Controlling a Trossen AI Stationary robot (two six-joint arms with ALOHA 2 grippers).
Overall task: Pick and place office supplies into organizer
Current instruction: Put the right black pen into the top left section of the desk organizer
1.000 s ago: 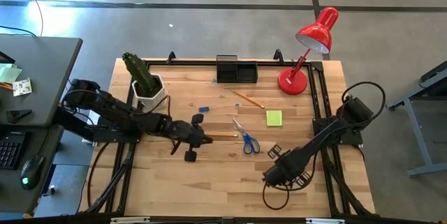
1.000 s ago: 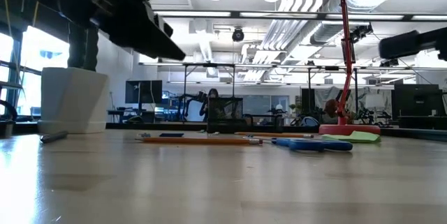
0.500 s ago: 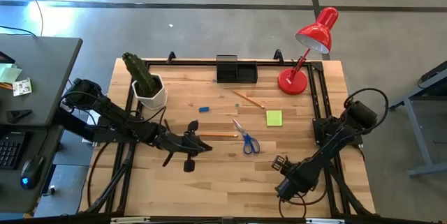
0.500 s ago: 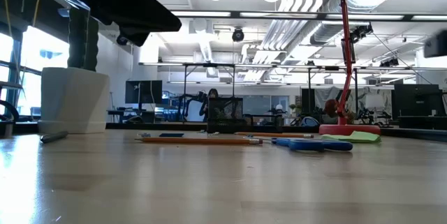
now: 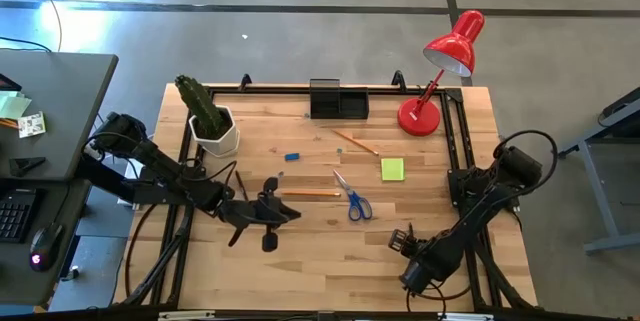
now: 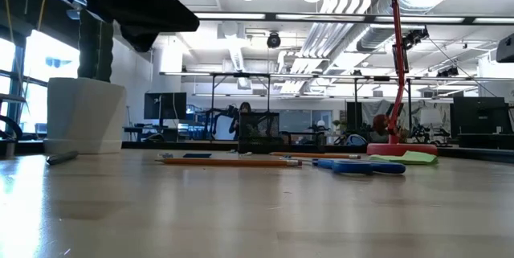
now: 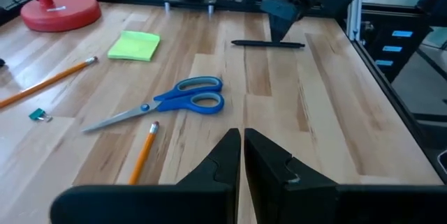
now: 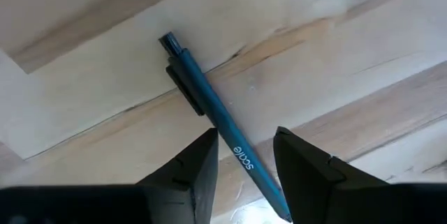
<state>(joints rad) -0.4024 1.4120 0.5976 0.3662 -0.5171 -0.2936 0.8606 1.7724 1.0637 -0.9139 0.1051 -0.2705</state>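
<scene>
Red desk lamp [image 5: 440, 71]: stands at the far right corner of the wooden desk [image 5: 320, 251], shade tilted.

Potted cactus [image 5: 205, 116]: upright in a white pot at the far left of the desk.

Grey side table [image 5: 60, 101]: left of the desk, carrying a keyboard [image 5: 12, 216] and a mouse [image 5: 40, 258].

Concrete floor [image 5: 300, 21]: all around.

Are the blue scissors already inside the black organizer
No, the blue scissors lie on the table, well apart from the organizer at its far edge.
</scene>
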